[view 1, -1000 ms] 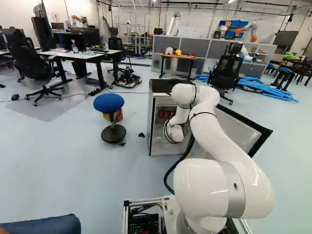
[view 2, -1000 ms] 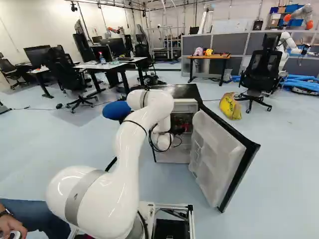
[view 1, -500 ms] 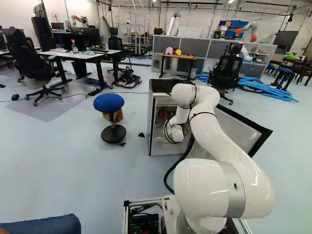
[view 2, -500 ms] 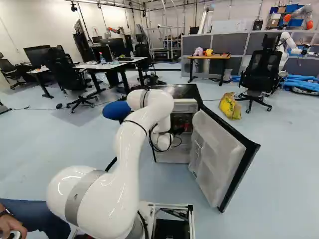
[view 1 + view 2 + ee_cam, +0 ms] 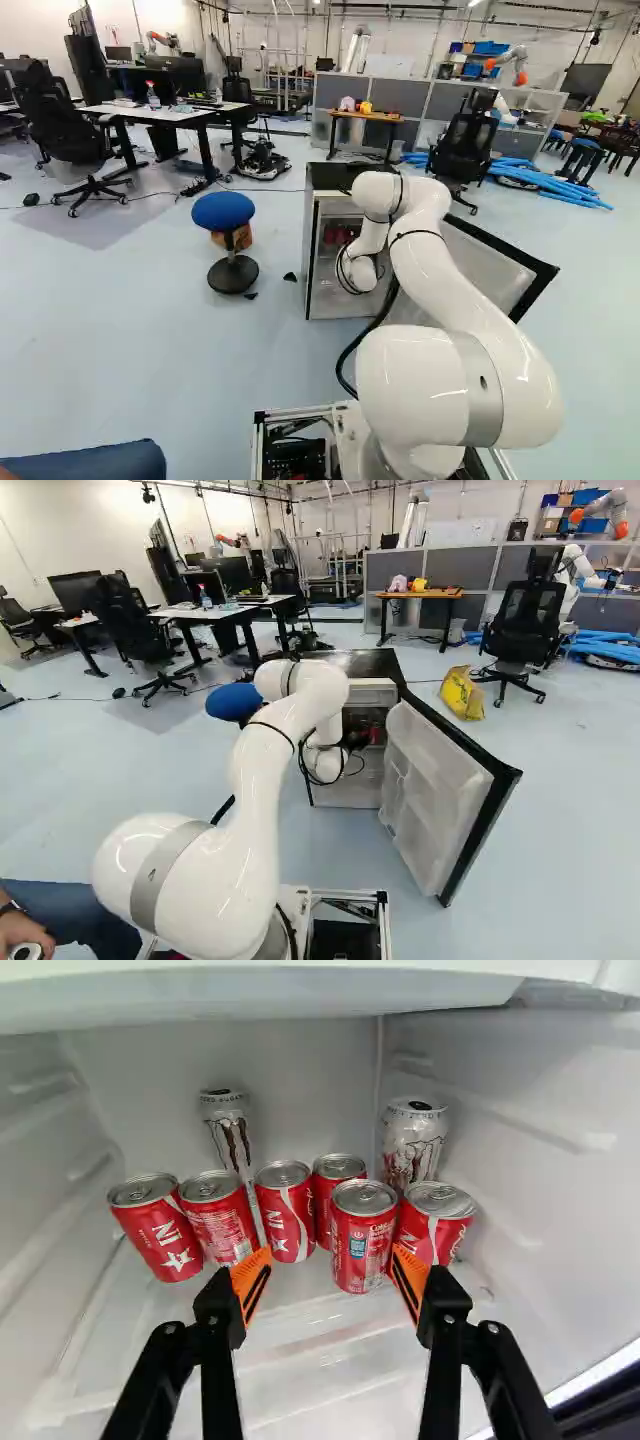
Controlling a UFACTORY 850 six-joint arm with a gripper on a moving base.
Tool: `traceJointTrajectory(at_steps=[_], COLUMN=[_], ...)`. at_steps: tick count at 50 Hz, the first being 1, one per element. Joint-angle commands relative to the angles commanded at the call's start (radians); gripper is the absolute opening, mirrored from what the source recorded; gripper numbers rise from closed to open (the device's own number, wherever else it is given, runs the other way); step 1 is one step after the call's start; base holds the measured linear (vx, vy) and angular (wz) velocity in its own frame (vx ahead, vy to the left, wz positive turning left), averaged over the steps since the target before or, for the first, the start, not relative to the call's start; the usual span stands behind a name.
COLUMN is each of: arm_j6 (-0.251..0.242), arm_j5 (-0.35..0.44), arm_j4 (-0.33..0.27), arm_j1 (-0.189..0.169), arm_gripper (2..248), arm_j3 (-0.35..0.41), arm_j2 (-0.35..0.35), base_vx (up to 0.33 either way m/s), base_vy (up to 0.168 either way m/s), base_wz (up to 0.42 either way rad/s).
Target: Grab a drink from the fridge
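Desks point(image 5: 190, 613), office chairs point(image 5: 525, 620) and grey partitions point(image 5: 480, 568) fill the room beyond the fridge point(image 5: 365, 663), whose door point(image 5: 440, 800) stands wide open, its pale inner side moulded into compartments. The black gripper point(image 5: 356, 744) reaches into the opening. Inside, the wrist view shows six short red cans point(image 5: 362, 1250) grouped on a clear shelf point(image 5: 330, 1360), with two tall pale cans point(image 5: 412, 1145) behind them (one partly hidden by the red ones). All eight stand with their tops up. The gripper point(image 5: 330, 1251) is spread wide, orange pads point(image 5: 250, 1278) well apart, and has hold of nothing. The drinks lie ahead of it, the foremost red can ahead of the gap between the fingertips.
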Motion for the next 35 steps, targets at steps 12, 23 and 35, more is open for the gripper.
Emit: traceJointTrajectory(at_steps=[12, 23, 35], arm_j6=[0.0, 0.0, 0.0], arm_j5=[0.0, 0.0, 0.0], arm_j4=[0.0, 0.0, 0.0], arm_j1=[-0.001, -0.003, -0.005], arm_gripper=[177, 177, 177], arm_j3=[-0.008, -0.02, -0.034], arm_j2=[-0.004, -0.011, -0.018], base_vx=[0.0, 0.0, 0.0], base_vy=[0.0, 0.0, 0.0], base_wz=[0.0, 0.0, 0.0])
